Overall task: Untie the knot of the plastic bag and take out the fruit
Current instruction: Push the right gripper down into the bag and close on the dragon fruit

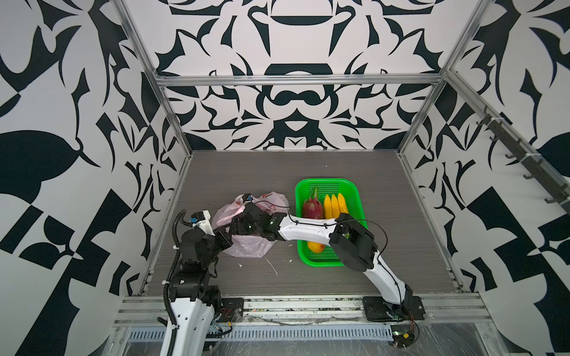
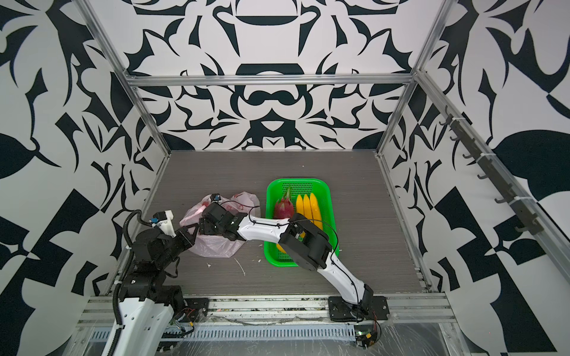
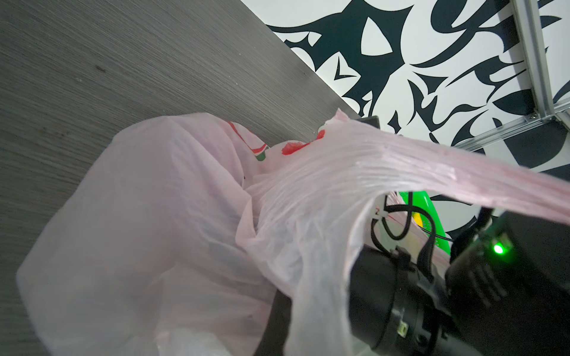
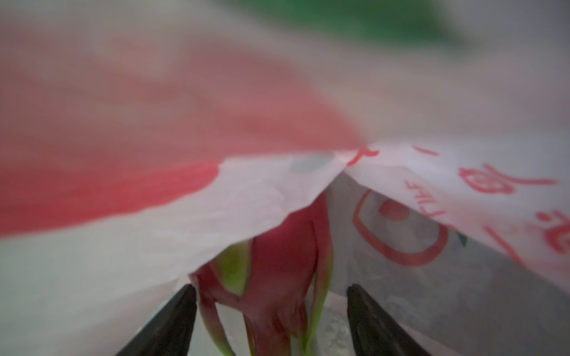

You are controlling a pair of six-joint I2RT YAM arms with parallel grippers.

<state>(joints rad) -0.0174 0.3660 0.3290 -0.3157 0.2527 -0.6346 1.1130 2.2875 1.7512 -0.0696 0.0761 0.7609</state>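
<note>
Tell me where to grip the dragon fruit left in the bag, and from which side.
Grip the dragon fruit across its magenta body, probably through the open mouth of the bag, where the right gripper straddles it, jaws open. The green-tipped scales look too thin to hold, and film covers the far end.

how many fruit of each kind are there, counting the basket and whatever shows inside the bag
dragon fruits: 2, one dragon fruit in the green basket, another dragon fruit inside the plastic bag
banana bunch: 1, in the basket
round orange-yellow fruit: 1, in the basket
total: 4
</note>
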